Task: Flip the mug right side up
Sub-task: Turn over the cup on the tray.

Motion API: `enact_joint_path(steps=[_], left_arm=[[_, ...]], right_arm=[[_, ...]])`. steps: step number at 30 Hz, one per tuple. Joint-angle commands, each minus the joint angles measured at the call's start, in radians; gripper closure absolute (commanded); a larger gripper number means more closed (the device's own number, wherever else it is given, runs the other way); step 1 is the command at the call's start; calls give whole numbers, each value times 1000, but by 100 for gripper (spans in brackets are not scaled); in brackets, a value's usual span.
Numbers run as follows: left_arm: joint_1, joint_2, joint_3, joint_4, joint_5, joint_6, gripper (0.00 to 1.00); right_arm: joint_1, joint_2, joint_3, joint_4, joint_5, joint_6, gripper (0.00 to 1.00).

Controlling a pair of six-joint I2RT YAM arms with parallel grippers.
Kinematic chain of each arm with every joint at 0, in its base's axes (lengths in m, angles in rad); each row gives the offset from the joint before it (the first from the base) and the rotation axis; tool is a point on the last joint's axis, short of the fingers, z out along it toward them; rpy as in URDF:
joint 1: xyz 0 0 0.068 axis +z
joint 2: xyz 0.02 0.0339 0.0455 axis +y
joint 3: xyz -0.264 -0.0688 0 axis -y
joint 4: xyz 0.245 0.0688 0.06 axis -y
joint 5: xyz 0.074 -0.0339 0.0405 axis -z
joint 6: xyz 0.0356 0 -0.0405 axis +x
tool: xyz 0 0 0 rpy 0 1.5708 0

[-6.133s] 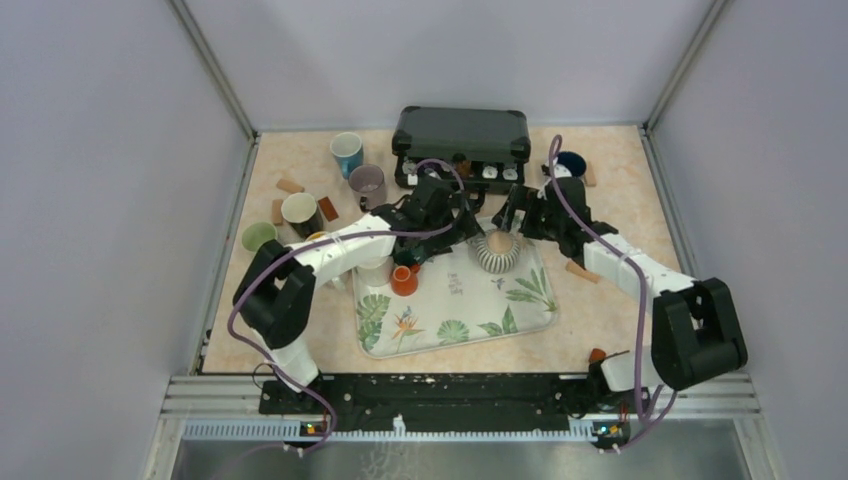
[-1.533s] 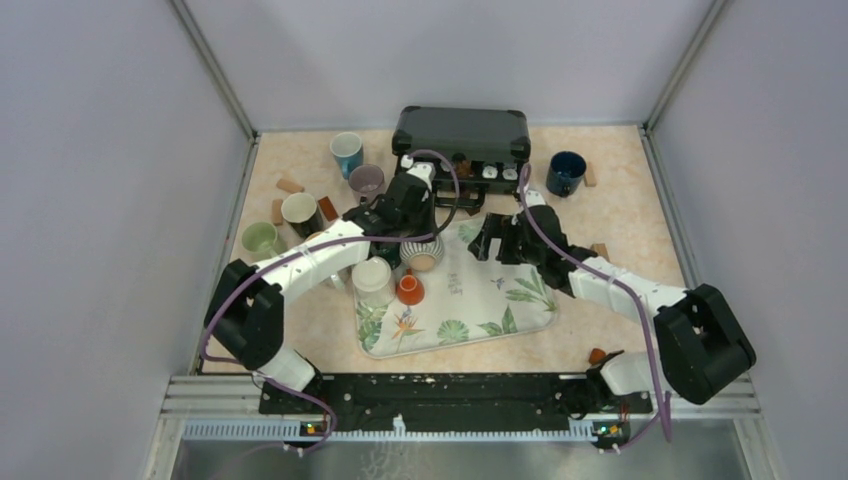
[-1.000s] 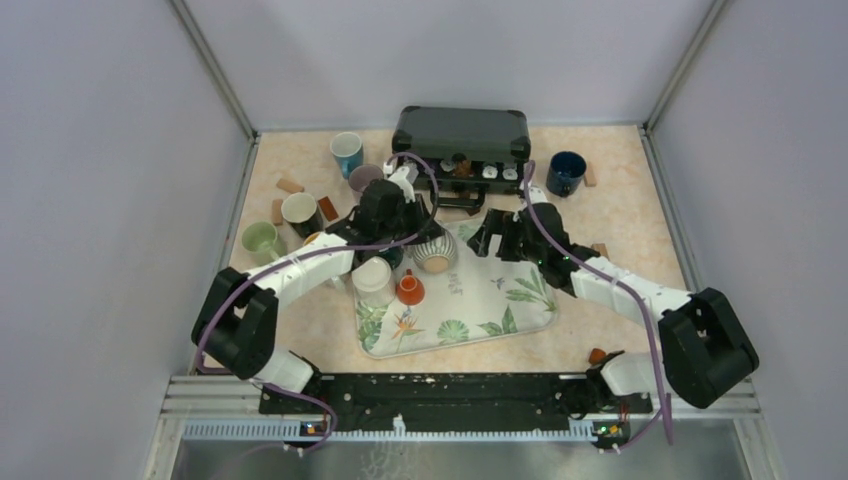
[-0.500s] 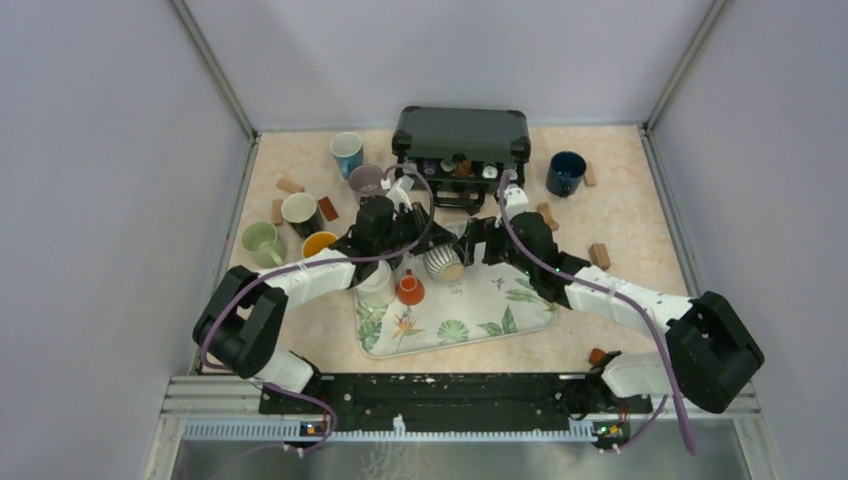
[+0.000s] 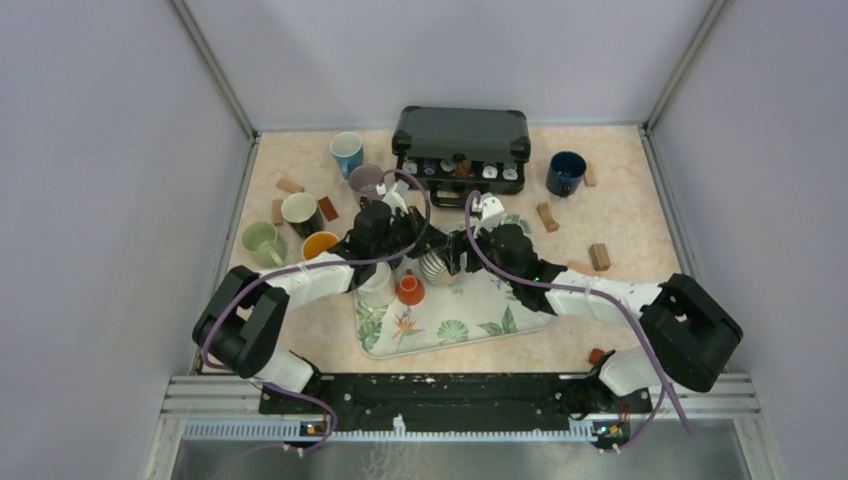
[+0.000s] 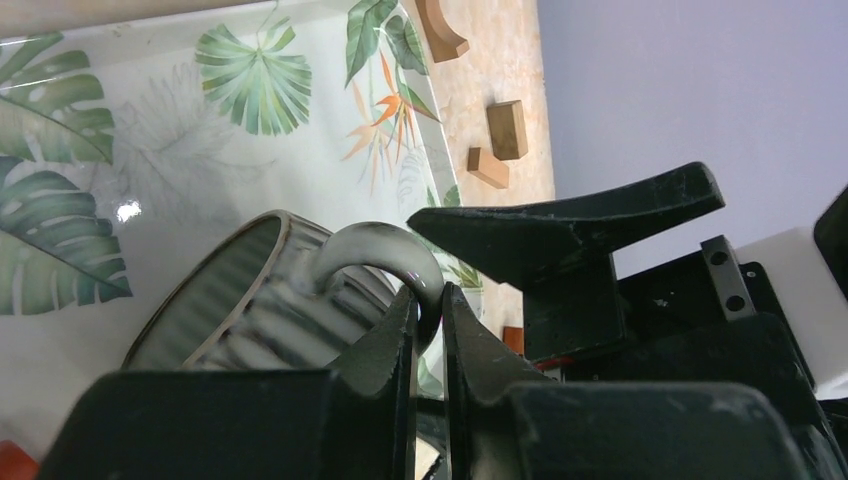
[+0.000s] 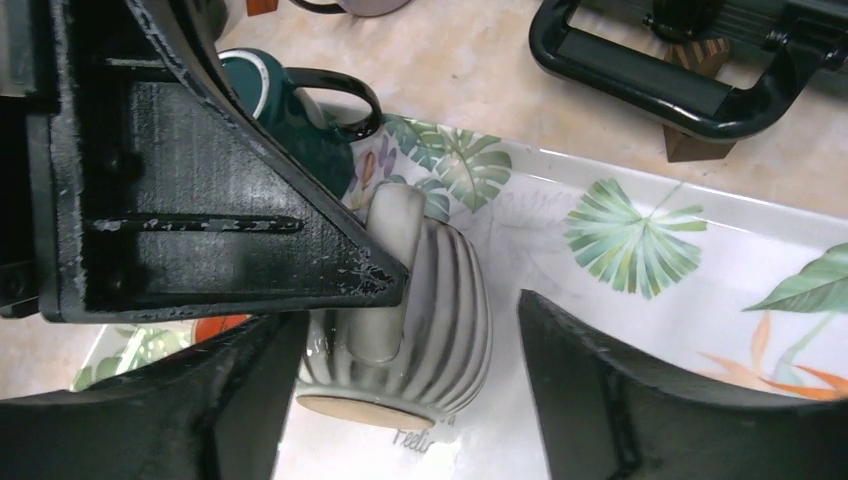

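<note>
The ribbed grey mug (image 5: pixel 437 266) sits just below and right of the centre of the overhead frame, over the upper left part of the leaf-printed tray (image 5: pixel 470 322). It is neither upside down nor upright. It is tipped onto its side, with the tan base showing at the bottom of the right wrist view and the dark mouth showing at lower left of the left wrist view. We cannot tell whether its body rests on the tray or hangs just clear of it.

The left hand (image 6: pixel 428 300) is pinched narrow on the mug's handle (image 6: pixel 375 250), a finger on each face of the loop. The right hand (image 7: pixel 405 325) stands wide, one finger on each side of the ribbed body. The finger at lower right of the frame is clearly apart from the body. We cannot tell whether the other touches.

We judge the turn to be about half done, with the mug being passed or steadied between the two hands. Next, the right hand would need to grip the body, or the left to roll the handle further, so that the base goes down flat on the tray.

Room is tight. A teal mug (image 7: pixel 290 100) is just beside it, and a small orange cup (image 5: pixel 404 288) and a white cup (image 5: pixel 376 285) stand near on the left.
</note>
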Motion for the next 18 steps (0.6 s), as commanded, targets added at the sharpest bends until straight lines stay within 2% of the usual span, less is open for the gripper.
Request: enact_joint_path(steps=[1,3,9,12,15,16,18], left_arm=[[1,-17,28,126,30,-26,100],[1,-13,25,134,36,-30,100],[2,-7,31,140,48,-30,100],[0,0,40,129,58,-27,100],[1,0,47,116,59,-19,100],[1,-2,51,105,58,-12,96],[1,-6,67,75,51,6,83]], right_arm=[[5,29,1,121,32,-9,31],[5,41,3,138,32,-12,40],[5,71,12,165,24,-9,60],[5,80,12,174,27,-14,74],[5,86,16,169,41,-29,94],[5,85,18,164,45,-35,99],[5,83,17,162,50,-49,100]])
